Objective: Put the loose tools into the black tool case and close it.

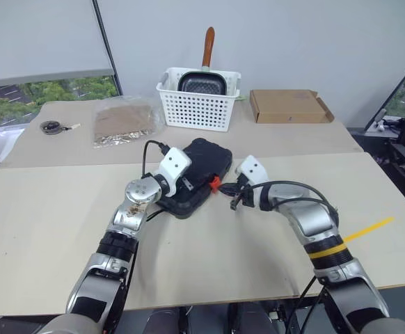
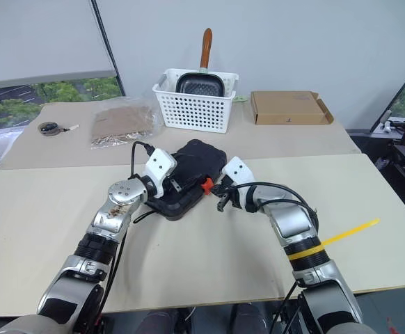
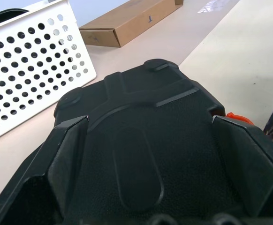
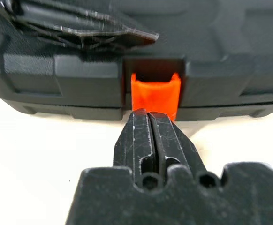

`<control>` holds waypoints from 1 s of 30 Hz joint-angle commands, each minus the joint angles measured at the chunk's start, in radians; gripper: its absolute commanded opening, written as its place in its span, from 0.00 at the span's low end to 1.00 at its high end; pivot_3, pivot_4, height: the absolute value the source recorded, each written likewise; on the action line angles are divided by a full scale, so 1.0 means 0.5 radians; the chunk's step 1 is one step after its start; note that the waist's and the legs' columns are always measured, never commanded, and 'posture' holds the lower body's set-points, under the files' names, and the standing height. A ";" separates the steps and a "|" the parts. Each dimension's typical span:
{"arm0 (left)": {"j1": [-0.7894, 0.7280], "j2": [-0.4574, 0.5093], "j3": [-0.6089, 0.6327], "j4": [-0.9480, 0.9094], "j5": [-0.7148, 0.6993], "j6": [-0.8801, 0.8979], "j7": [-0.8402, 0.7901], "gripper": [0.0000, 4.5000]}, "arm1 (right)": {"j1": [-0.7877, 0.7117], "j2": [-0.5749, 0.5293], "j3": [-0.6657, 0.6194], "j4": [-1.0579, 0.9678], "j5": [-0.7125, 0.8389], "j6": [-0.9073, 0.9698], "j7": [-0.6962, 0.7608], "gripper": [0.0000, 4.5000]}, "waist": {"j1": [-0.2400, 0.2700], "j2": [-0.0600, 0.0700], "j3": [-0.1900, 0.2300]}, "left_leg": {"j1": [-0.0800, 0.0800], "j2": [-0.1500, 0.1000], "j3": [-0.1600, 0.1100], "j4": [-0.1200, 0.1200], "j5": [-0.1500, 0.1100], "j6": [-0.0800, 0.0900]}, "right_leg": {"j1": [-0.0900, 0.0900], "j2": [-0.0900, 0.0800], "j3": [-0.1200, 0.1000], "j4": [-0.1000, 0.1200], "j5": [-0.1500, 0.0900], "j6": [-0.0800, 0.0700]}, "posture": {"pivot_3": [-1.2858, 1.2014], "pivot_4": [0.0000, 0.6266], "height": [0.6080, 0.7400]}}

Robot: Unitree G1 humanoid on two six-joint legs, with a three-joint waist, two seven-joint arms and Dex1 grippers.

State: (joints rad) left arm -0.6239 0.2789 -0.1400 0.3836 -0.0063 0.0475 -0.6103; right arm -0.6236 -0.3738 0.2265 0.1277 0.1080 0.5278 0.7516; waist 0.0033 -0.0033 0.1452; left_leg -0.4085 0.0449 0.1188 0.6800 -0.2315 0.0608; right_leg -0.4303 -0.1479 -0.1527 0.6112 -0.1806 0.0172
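Near the table's [image 1: 63,229] far left edge lies a small round dark object [image 1: 50,126], and beside it, toward the middle of the far edge, a clear bag of brownish material [image 1: 122,122]. The left gripper [image 1: 183,182] reaches in from the left with its fingers [image 3: 56,168] spread wide, straddling the lid of the black tool case [image 1: 201,167]; whether they press on the lid cannot be told. The case lies shut near the middle of the table, just in front of the white perforated basket [image 1: 199,104], which holds a dark pan with a brown handle [image 1: 204,76]. The case is a black moulded clamshell with rounded corners, a textured lid crossed by raised ribs and a shallow oval recess, and a seam running round its side wall. A small orange latch [image 4: 155,96] sits in a notch on the side facing the right arm. The right gripper [image 4: 151,136] comes in from the right with its fingers pressed together, holding nothing, their tips right at the lower edge of the latch. A flat cardboard box [image 1: 289,106] rests toward the table's far right corner.
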 commanded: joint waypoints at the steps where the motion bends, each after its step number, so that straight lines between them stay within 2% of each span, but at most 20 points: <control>1: 0.108 0.032 -0.032 0.191 0.060 0.122 0.015 1.00 | -0.109 0.054 -0.019 0.047 -0.021 -0.118 -0.041 0.01 | -0.004 0.000 0.000 | 0.000 0.001 0.000 0.000 0.000 0.000 | 0.000 0.000 -0.001 0.000 0.000 0.000 | 0.52 0.24 0.70; 6: 0.116 0.031 -0.030 0.189 0.057 0.126 0.019 1.00 | -0.139 0.076 -0.025 0.086 -0.030 -0.153 -0.030 0.01 | -0.015 0.000 0.000 | 0.002 0.002 0.000 0.000 0.000 -0.001 | 0.000 0.000 -0.002 0.000 0.000 0.000 | 0.52 0.24 0.70; 18: 0.107 -0.014 0.106 0.133 -0.094 0.086 0.029 1.00 | 0.018 -0.069 -0.015 -0.050 -0.024 -0.061 0.069 0.01 | -0.002 0.002 0.000 | -0.003 0.003 0.001 -0.002 0.000 -0.001 | -0.011 -0.001 -0.001 -0.001 0.000 0.000 | 0.52 0.24 0.70; 22: 0.094 -0.020 0.152 0.073 -0.152 0.107 0.029 1.00 | 0.034 -0.072 -0.011 -0.059 -0.033 -0.056 0.070 0.01 | -0.007 0.002 0.000 | -0.015 0.002 0.002 -0.002 0.001 -0.002 | -0.016 0.000 -0.001 0.000 0.001 0.001 | 0.52 0.24 0.70; 30: 0.139 -0.011 0.182 -0.093 -0.220 0.227 0.027 1.00 | 0.012 -0.038 0.021 -0.008 -0.055 -0.083 0.059 0.01 | -0.006 0.002 0.001 | -0.019 0.000 0.003 -0.004 0.000 0.000 | -0.018 0.002 -0.001 -0.001 0.000 -0.001 | 0.52 0.24 0.70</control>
State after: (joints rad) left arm -0.5918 0.2675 -0.0399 0.3176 -0.1235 0.1122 -0.6000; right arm -0.6009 -0.3985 0.2333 0.1461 0.0824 0.4960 0.7830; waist 0.0001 -0.0025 0.1455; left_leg -0.4183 0.0446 0.1206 0.6780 -0.2315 0.0623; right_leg -0.4391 -0.1470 -0.1532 0.6105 -0.1807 0.0166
